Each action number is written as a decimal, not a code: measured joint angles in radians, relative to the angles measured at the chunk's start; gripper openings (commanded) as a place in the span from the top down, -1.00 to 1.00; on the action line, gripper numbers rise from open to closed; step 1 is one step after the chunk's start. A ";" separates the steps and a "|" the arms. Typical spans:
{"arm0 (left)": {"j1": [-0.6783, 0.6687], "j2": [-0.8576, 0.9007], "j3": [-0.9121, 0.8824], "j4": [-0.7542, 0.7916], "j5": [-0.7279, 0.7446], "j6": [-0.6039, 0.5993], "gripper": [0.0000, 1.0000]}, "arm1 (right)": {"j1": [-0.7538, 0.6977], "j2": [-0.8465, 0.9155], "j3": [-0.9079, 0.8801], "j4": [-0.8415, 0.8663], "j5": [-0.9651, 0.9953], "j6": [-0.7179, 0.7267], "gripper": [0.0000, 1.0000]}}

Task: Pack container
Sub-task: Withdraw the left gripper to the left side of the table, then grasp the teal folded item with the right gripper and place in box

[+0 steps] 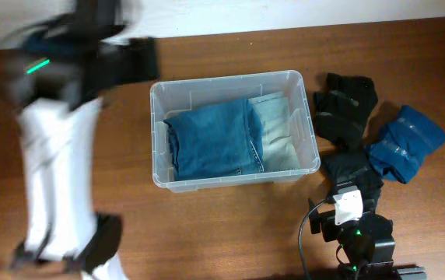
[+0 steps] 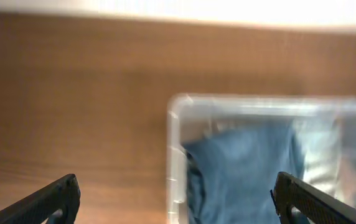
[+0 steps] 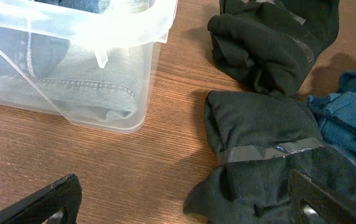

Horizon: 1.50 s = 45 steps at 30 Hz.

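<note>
Sitting mid-way on the surface (image 1: 230, 233), the container (image 1: 222, 81) holds folded dark jeans (image 1: 211, 140) w/ paler jeans (image 1: 278, 124) touching them on the right-arm side. Outside that end wall lie a black garment (image 1: 347, 101), a banded black garment (image 3: 259, 124) w/ a grey strip across it, and a blue garment (image 1: 405, 144) touching the banded one. Right tool (image 3: 184, 186) is low at the edge of the banded black garment, fingers spread wide, nothing btwn. Left tool (image 2: 175, 190) is likewise released and empty, by the container's opposite end. Left arm is blurred in the overhead view.
</note>
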 measured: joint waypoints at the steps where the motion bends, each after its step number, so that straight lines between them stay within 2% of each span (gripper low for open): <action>1: 0.034 -0.041 0.006 -0.002 -0.003 0.002 -0.99 | 0.000 0.000 0.000 0.000 0.000 0.000 -0.97; 5: 0.177 -0.180 0.015 -0.007 -0.018 0.005 -0.99 | 0.000 0.000 0.000 0.008 0.002 -0.002 -0.97; 10: 0.310 -0.267 0.015 -0.008 -0.020 0.006 -0.99 | 0.000 0.000 -0.003 0.170 -0.036 0.000 -0.97; 15: 0.356 -0.330 0.015 -0.010 -0.020 0.006 -0.99 | 0.000 0.000 -0.008 0.312 -0.268 0.122 -0.97; 18: 0.356 -0.360 0.015 -0.010 -0.020 0.006 -0.99 | 0.000 0.002 -0.004 0.459 -0.398 0.251 -0.97; 22: 0.356 -0.393 0.015 -0.010 -0.020 0.006 -0.99 | 0.000 0.061 0.068 0.489 -0.475 0.370 -0.97; 27: 0.356 -0.404 0.015 -0.011 -0.020 0.006 -0.99 | 0.000 0.286 0.351 0.334 -0.472 0.401 -0.97; 34: 0.356 -0.405 0.014 -0.011 -0.020 0.006 -0.99 | 0.000 0.806 0.882 -0.074 -0.389 0.282 -0.96; 38: 0.356 -0.405 0.014 -0.011 -0.020 0.006 -0.99 | -0.016 1.037 1.087 -0.213 -0.357 0.244 -0.97; 41: 0.356 -0.405 0.014 -0.011 -0.020 0.006 -0.99 | -0.090 1.173 1.187 -0.267 -0.336 0.285 -0.97; 45: 0.356 -0.405 0.014 -0.011 -0.020 0.006 -0.99 | -0.299 1.295 1.255 -0.275 -0.335 0.376 -0.97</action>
